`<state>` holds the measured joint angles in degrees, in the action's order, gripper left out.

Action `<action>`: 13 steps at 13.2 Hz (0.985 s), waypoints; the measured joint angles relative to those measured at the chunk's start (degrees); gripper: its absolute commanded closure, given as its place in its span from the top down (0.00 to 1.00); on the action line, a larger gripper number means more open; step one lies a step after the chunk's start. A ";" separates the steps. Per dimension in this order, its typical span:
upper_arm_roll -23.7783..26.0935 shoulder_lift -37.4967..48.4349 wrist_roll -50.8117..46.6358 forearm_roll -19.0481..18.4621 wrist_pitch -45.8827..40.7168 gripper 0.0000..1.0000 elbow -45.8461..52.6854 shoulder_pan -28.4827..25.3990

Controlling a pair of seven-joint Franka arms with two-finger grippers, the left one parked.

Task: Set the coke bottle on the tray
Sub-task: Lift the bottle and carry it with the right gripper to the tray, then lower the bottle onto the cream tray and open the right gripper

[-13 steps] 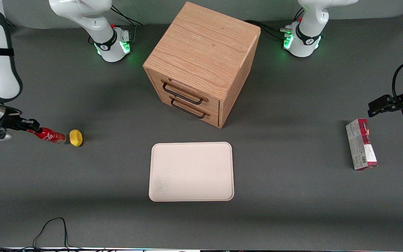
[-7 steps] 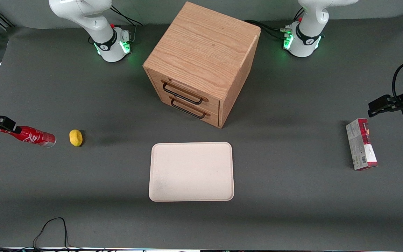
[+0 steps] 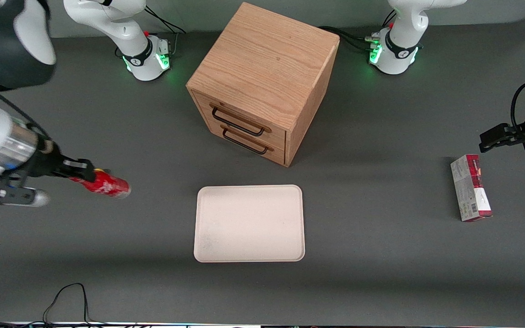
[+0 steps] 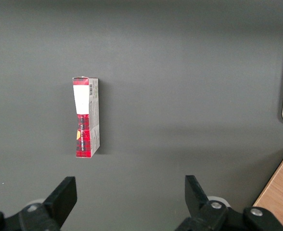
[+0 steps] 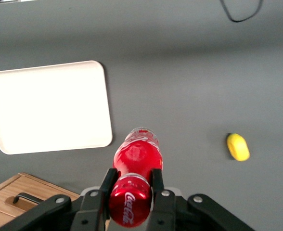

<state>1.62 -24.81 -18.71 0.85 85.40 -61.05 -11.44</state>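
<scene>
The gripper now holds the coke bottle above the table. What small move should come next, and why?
Probably carry it on sideways toward the tray. The gripper has its jaws shut on the coke bottle near the cap, lifted off the table, but short of the tray's rim toward the working arm's end. The tray shows nothing on it.

Gripper (image 3: 90, 173) with coke bottle (image 3: 106, 186) beside tray (image 3: 249, 223), apart

Even overhead light, soft shadows
</scene>
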 measured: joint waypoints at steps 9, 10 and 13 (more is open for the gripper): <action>10.49 -21.90 -13.36 -11.81 23.71 0.00 3.63 -3.99; 10.49 -23.77 -13.36 -12.03 25.31 0.00 3.70 -4.08; 10.44 -26.72 -13.36 -12.18 28.29 0.00 3.91 -4.07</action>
<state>12.06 -51.53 -32.07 -11.33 113.69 -57.14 -15.51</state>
